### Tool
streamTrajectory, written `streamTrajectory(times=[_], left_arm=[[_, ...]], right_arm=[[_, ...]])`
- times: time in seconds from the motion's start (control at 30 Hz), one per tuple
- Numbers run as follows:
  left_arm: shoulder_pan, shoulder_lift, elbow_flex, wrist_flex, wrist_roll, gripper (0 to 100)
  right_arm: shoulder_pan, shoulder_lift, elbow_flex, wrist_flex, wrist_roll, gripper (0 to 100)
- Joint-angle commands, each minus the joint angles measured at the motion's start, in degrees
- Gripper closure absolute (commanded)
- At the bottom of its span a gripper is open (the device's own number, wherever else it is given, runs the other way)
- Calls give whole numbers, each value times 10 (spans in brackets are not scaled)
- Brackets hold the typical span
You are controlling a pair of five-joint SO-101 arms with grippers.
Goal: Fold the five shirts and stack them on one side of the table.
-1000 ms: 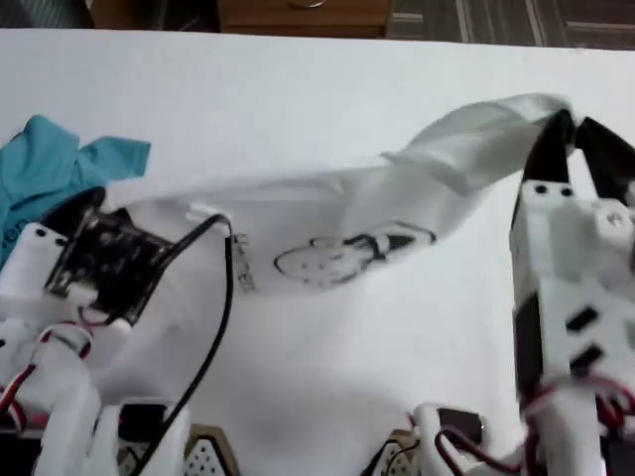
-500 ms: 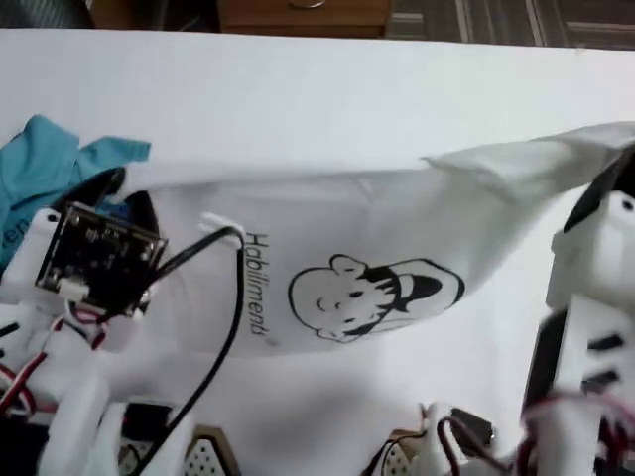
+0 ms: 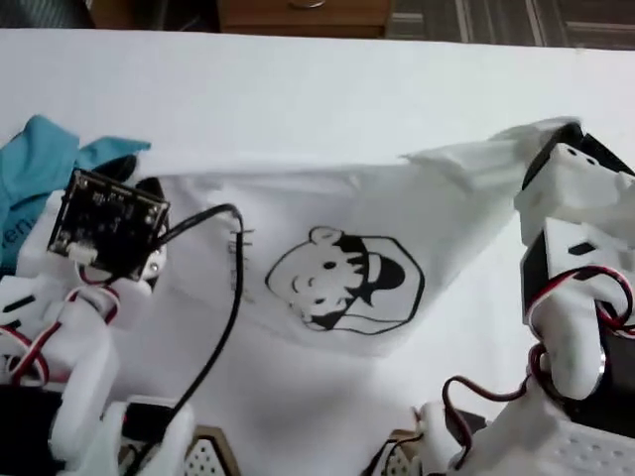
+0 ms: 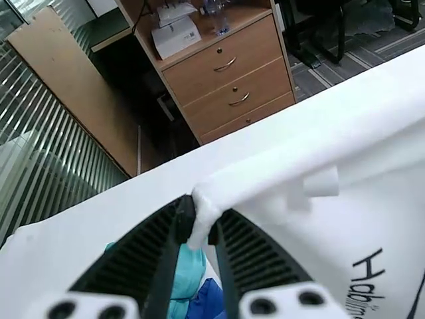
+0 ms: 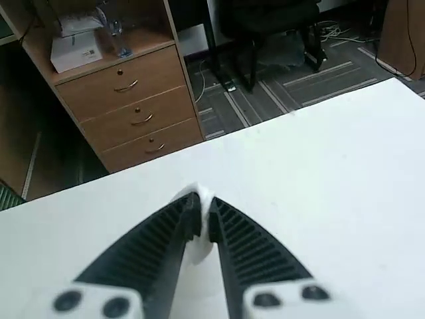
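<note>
A white shirt [image 3: 337, 228] with a black cartoon head print hangs stretched between the two arms over the white table [image 3: 298, 89]. My left gripper [image 4: 198, 222] is shut on one upper corner of the white shirt [image 4: 345, 199], at the left in the high view [image 3: 134, 178]. My right gripper [image 5: 200, 219] is shut on a small bunch of white cloth [image 5: 199, 249], at the right in the high view [image 3: 561, 144]. A teal shirt [image 3: 45, 169] lies crumpled at the table's left edge, close beside the left gripper.
Wooden drawer units [image 4: 229, 73] [image 5: 126, 100] stand on the floor beyond the table's far edge. Blue and teal cloth [image 4: 192, 286] shows below the left gripper. The arm bases and cables [image 3: 218, 327] sit along the near edge. The far half of the table is bare white.
The shirt has been drawn out from a twisted strip into a flat spread, its print now facing up. The right gripper swung out to the right and back; the left one edged away from the near edge.
</note>
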Motion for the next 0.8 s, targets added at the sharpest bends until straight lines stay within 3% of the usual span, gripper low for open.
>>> streamTrajectory(times=[0.0, 0.37, 0.53, 0.77], left_arm=[[4, -4, -58, 31, 5, 975], [5, -4, -87, 63, 6, 975], [11, -4, -108, 69, 29, 975], [62, -2, -226, 105, 38, 975]], right_arm=[[-3, -34, -53, 0, 18, 979], [85, -94, -207, -3, 83, 979], [89, -94, -223, -2, 88, 979], [90, -88, -222, -2, 86, 979]])
